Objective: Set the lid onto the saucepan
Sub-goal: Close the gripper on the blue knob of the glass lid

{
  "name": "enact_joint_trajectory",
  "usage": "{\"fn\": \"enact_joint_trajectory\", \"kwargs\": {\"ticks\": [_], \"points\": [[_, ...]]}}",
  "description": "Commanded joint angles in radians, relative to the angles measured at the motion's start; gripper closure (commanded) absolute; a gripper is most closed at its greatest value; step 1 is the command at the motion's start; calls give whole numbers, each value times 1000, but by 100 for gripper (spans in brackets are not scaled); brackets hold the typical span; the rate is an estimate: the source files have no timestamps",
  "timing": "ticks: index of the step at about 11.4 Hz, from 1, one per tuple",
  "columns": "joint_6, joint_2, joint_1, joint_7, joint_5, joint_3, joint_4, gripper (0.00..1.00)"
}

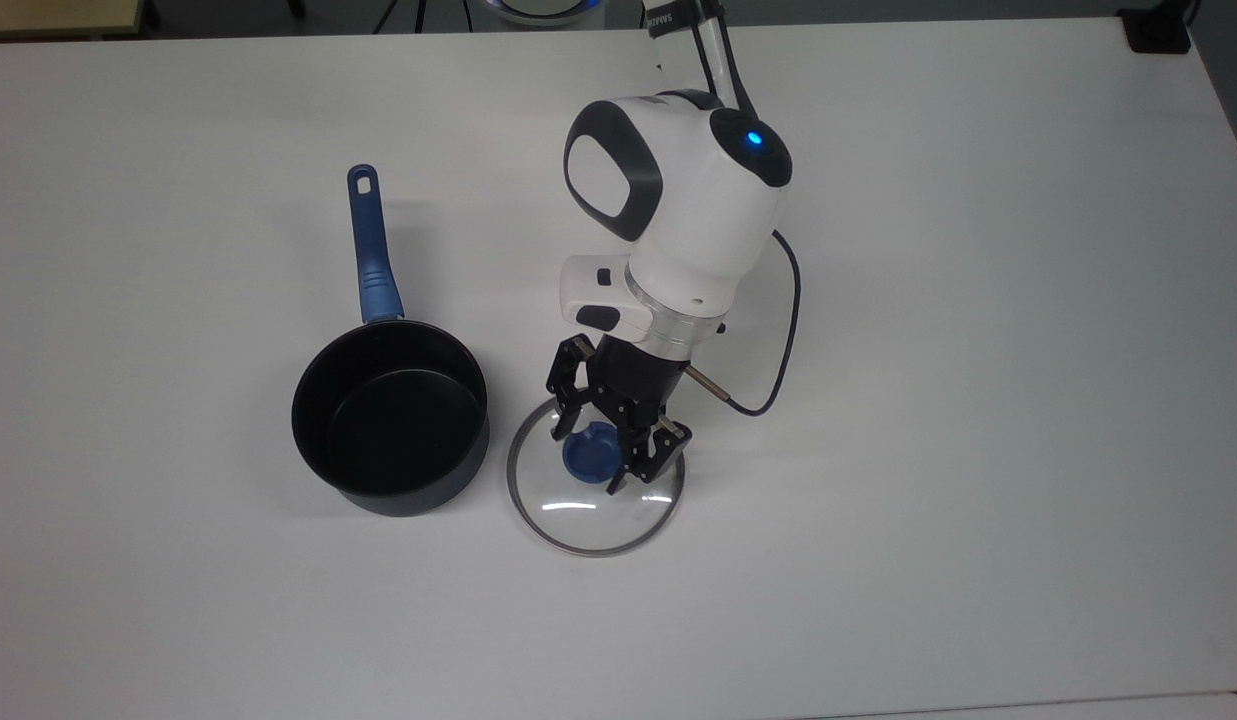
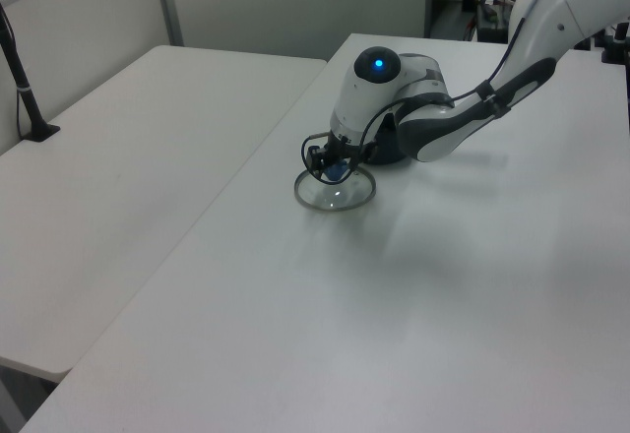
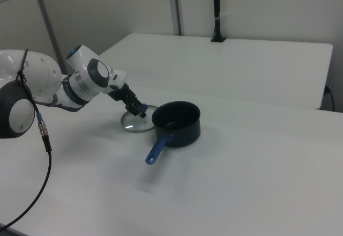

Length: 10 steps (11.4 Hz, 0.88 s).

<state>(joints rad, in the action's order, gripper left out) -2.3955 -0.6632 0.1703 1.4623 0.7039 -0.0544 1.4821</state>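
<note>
The pan point(image 1: 390, 420) stands upright and empty on the table, black inside, its blue handle point(image 1: 370, 246) pointing to the top view's far side. The glass lid point(image 1: 595, 493) lies flat just right of it, blue knob point(image 1: 586, 455) up.

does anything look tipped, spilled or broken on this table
Nothing stands out. The saucepan sits upright and empty, the lid lies flat beside it on the top view's right, knob up, glass intact. The end effector is open around the knob.
</note>
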Motion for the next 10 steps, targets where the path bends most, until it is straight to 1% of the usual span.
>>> {"fn": "enact_joint_trajectory", "kwargs": {"ticks": [1, 3, 6, 8, 10], "points": [[-24, -9, -2, 17, 28, 2, -6, 55], [-24, -4, -3, -3, 26, 2, -6, 67], [-19, 65, -12, -25, 11, -5, -3, 67], [-8, 109, -18, -37, -9, -39, -2, 66], [31, 149, -18, -62, -52, -64, -9, 66]]}}
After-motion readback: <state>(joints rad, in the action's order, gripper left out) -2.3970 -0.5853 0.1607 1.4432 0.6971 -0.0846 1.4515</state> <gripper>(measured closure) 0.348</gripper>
